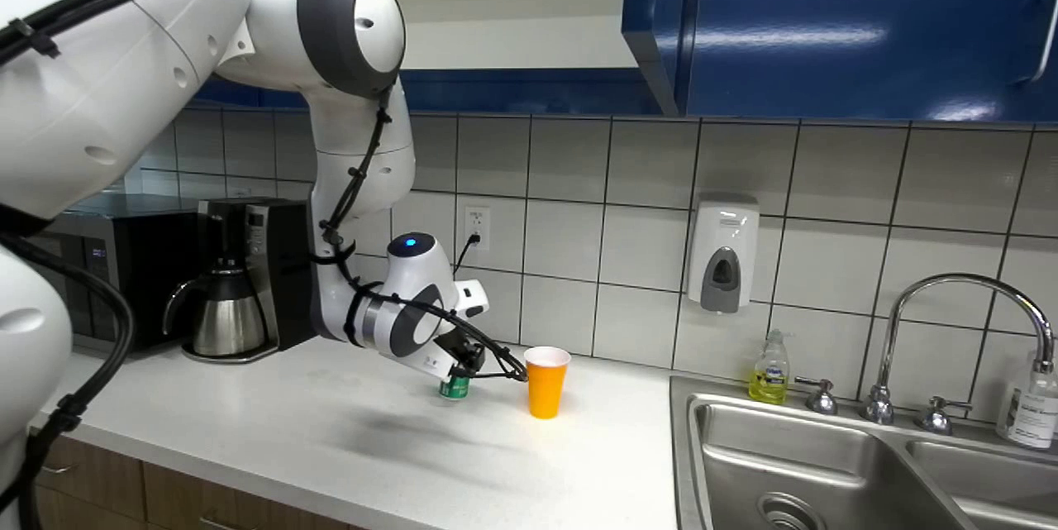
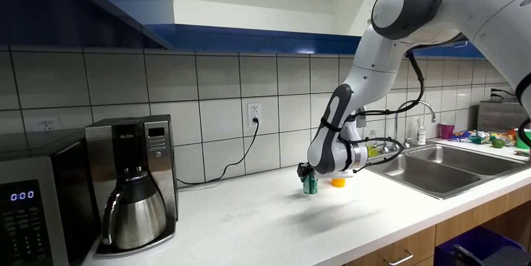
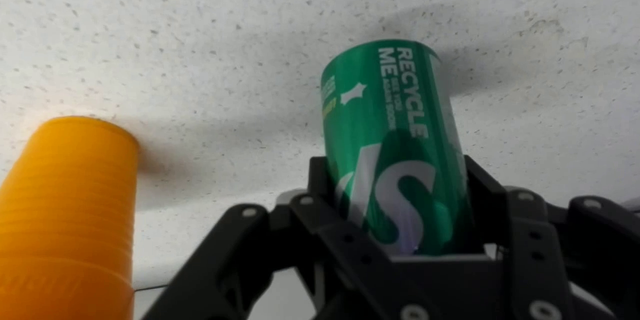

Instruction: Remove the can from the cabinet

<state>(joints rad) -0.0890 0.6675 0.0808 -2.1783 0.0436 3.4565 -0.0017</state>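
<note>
The gripper (image 3: 397, 172) has a good hold on the green can (image 3: 387, 115): in the wrist view the jaws are snug on both sides of it, parted only about as wide as the can itself, and you can read "RECYCLE ME" on its side. That's a bit right of center, with an orange cup (image 3: 65, 200) filling the lower left, near the can but not touching. In both exterior views the can is roughly upright, down by the white countertop (image 2: 232, 224); can't really tell if its base touches or sits just above. The cabinet (image 2: 265, 40) runs along the top of the frame in an exterior view, white inside, its blue door (image 2: 124, 0) swung out at upper left, so the can's definitely out of there. Same view, there's a coffee maker (image 2: 161, 166) at lower left and a sink (image 2: 431, 176) off to the right.
</note>
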